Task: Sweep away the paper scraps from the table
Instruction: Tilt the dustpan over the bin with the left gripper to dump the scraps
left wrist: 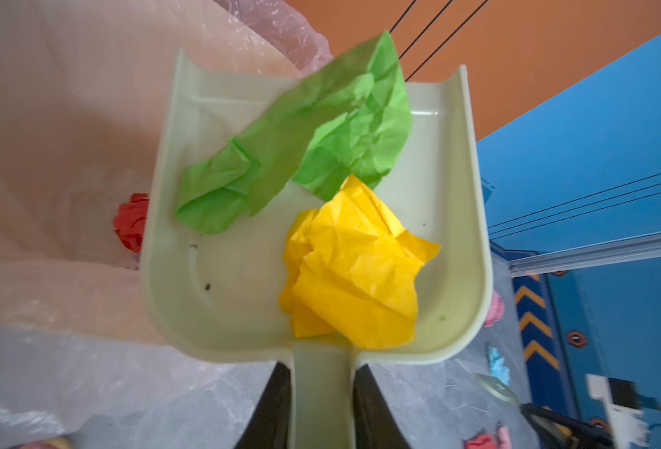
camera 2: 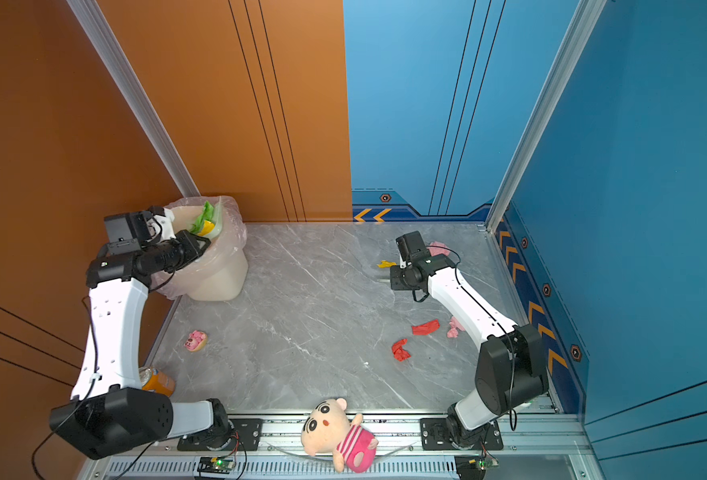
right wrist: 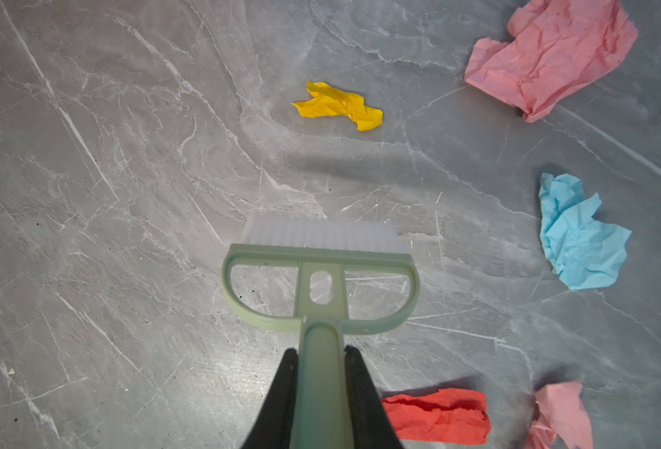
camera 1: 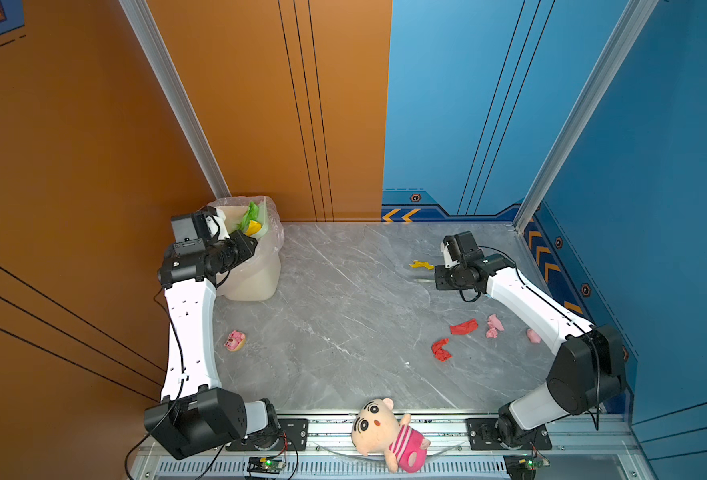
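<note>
My left gripper (left wrist: 321, 365) is shut on the handle of the pale green dustpan (left wrist: 227, 280), held over the lined bin (camera 1: 256, 274). A green scrap (left wrist: 301, 147) and a yellow wad (left wrist: 356, 272) lie in the pan. A red scrap (left wrist: 130, 221) sits inside the bin. My right gripper (right wrist: 320, 355) is shut on the brush (right wrist: 321, 287), just above the table (camera 1: 343, 311). Beyond the bristles lies a yellow scrap (right wrist: 340, 105). Pink (right wrist: 550, 54), light blue (right wrist: 577, 237), red (right wrist: 437, 416) and pink (right wrist: 562, 416) paper scraps lie beside it. Another red scrap (camera 1: 441, 349) lies nearer the front.
The bin stands at the table's back left corner against the orange wall. A small pink toy (camera 1: 235, 340) lies near the left arm, and an orange can (camera 2: 158, 380) behind it. The plush doll (camera 1: 385, 432) rests on the front rail. Blue wall borders the right.
</note>
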Controlling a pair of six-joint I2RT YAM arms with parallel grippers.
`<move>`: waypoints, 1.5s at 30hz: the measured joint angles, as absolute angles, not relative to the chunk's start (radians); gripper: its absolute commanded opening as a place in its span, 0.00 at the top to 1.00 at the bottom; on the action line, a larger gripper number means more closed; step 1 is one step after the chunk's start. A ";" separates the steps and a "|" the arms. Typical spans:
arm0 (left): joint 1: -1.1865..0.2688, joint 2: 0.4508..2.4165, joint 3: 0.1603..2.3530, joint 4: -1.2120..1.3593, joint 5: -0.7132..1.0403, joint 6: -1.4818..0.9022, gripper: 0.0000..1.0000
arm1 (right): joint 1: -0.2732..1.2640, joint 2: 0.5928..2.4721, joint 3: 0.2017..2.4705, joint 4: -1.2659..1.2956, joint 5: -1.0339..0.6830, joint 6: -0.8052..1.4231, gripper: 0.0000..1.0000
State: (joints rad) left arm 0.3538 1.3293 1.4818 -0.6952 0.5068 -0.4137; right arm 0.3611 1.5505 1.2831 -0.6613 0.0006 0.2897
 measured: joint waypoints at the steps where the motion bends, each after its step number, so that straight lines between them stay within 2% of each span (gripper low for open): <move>1: 0.373 1.332 1.473 -0.665 0.546 -0.443 0.80 | 0.361 1.551 1.283 -0.661 0.001 0.290 1.00; 7: 0.425 1.340 1.399 -0.487 0.728 -0.617 0.80 | 0.361 1.550 1.281 -0.661 0.001 0.290 1.00; 19: 0.447 1.340 1.320 -0.233 0.884 -0.860 0.79 | 0.360 1.550 1.257 -0.651 -0.001 0.290 1.00; 45: 0.489 1.351 1.122 0.398 0.978 -1.414 0.78 | 0.359 1.520 1.214 -0.635 -0.007 0.290 1.00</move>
